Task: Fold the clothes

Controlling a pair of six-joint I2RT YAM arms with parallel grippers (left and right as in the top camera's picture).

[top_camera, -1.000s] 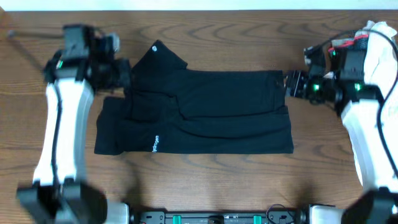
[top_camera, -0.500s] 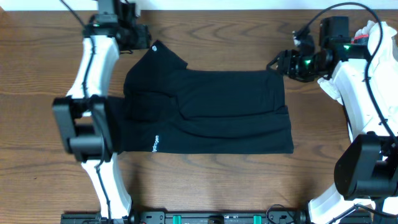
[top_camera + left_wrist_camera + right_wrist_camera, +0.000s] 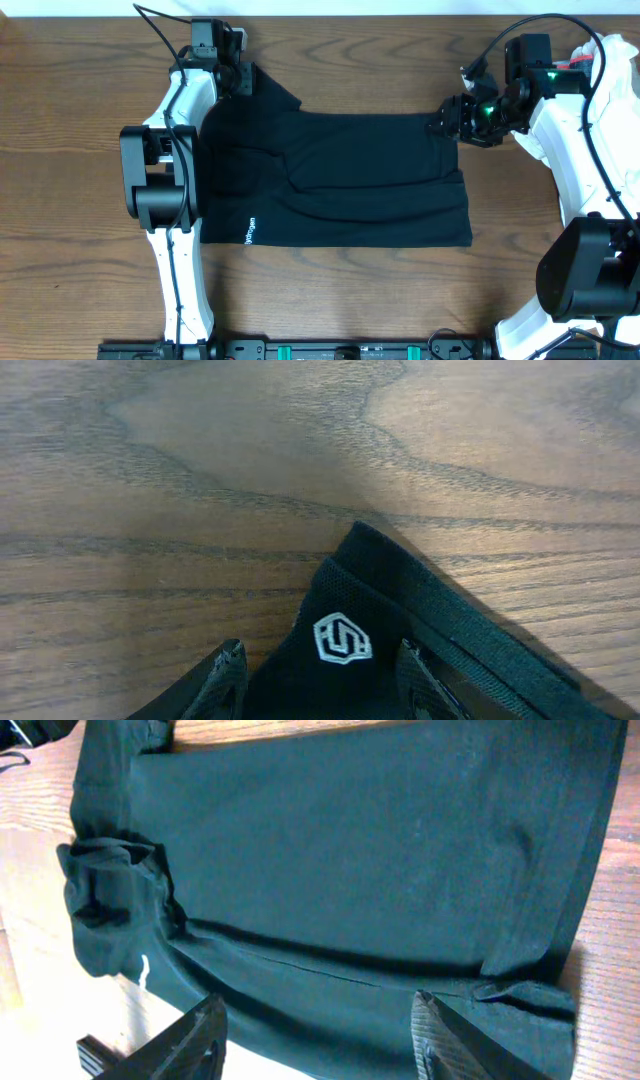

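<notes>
Wooden table [image 3: 330, 300] holds the partly folded black T-shirt [image 3: 350, 180] mid-surface, left gripper [image 3: 318, 660] and right gripper [image 3: 315, 1015] both spread wide over its far corners; next, I'd say, each must pinch cloth and fold it forward.

1 T-shirt [image 3: 340, 185], 1 left hand [image 3: 240, 80], 1 right hand [image 3: 443, 117], 1 table [image 3: 70, 210].

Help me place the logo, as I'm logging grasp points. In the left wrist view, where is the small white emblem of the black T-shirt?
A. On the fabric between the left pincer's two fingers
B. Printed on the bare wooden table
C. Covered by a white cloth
A: the small white emblem sits on a tip of the soft black short-sleeved T-shirt, with the left pincer straddling it, a dark finger on either side.
</notes>
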